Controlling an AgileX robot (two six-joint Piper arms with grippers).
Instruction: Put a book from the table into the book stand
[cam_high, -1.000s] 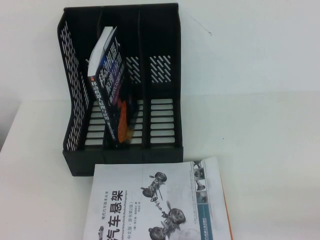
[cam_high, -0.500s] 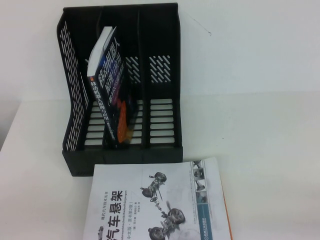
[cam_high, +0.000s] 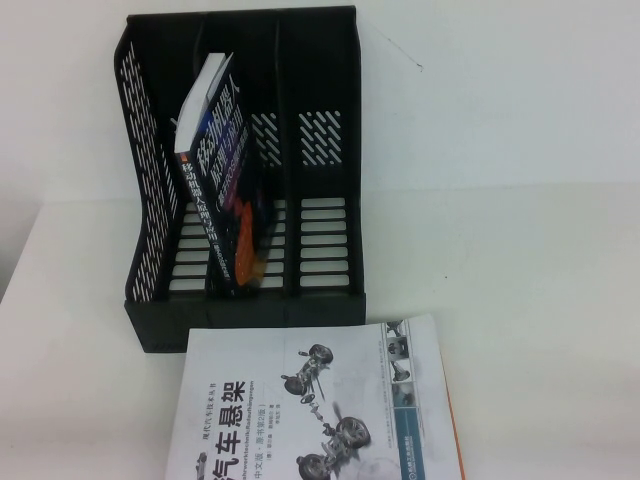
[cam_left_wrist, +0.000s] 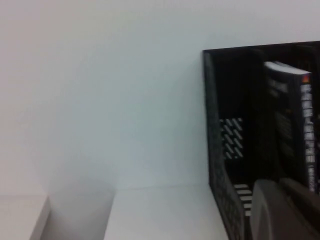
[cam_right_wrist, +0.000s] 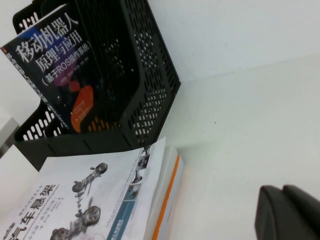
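Observation:
The dark navy book (cam_high: 218, 180) with the white Chinese title stands tilted in the black book stand (cam_high: 240, 18), its foot in the middle slot and its top leaning left. It also shows in the left wrist view (cam_left_wrist: 292, 125) and the right wrist view (cam_right_wrist: 55, 65). Neither gripper shows in the high view. My left gripper (cam_left_wrist: 277, 187) is shut and empty, off to the left of the stand (cam_left_wrist: 212, 125). My right gripper (cam_right_wrist: 282, 194) is shut and empty over the white table (cam_right_wrist: 240, 125), to the right of the stand (cam_right_wrist: 145, 75).
A white-covered book (cam_high: 310, 400) with grey car-part drawings lies flat on the table (cam_high: 520, 300) just in front of the stand, on a second book with an orange edge (cam_right_wrist: 167, 192). A white wall stands behind the stand.

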